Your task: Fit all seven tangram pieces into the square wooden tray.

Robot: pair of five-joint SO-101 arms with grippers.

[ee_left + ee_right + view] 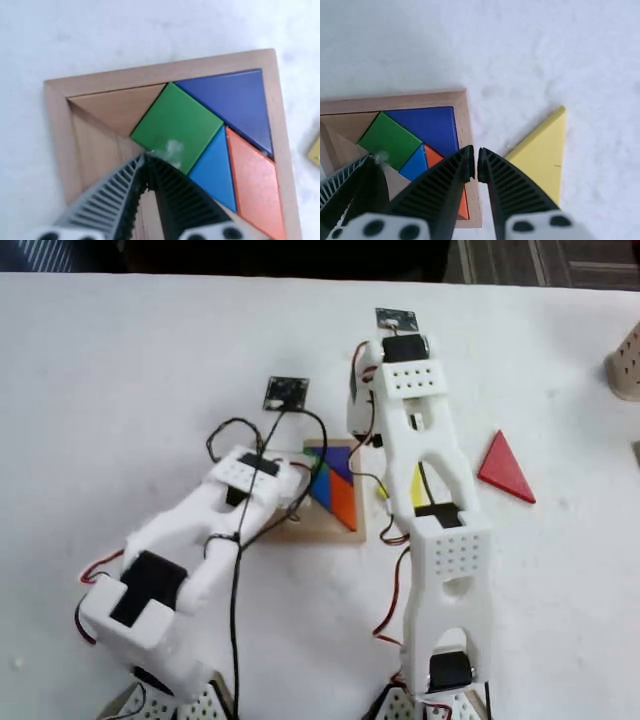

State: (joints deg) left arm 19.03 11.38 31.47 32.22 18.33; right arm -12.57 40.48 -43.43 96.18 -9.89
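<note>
1. Mid-frame in the high view, on the white desk [120, 370]: the square wooden tray [330, 532], with its left part covered by the left arm [190, 530].
2. Inside the tray, from the left wrist view: green square [177, 127] at centre, dark blue triangle [232, 102] at upper right, light blue piece [215, 167] and orange parallelogram [255, 180] at lower right. Bare wood along the left side.
3. Left end effector [147, 160]: pinched together, holding nothing, tips at the green square's lower corner.
4. Right end effector [474, 165]: narrowed to a slit, holding nothing, over the tray's right rim.
5. Yellow triangle [542, 150]: flat on the desk just right of the tray, plain in the right wrist view. From above, mostly hidden under the right arm [445, 560].
6. Red triangle [505, 470]: right of centre in the high view, on the desk, well apart from the tray.
7. Beige perforated object [625, 365]: at the right edge of the high view.
</note>
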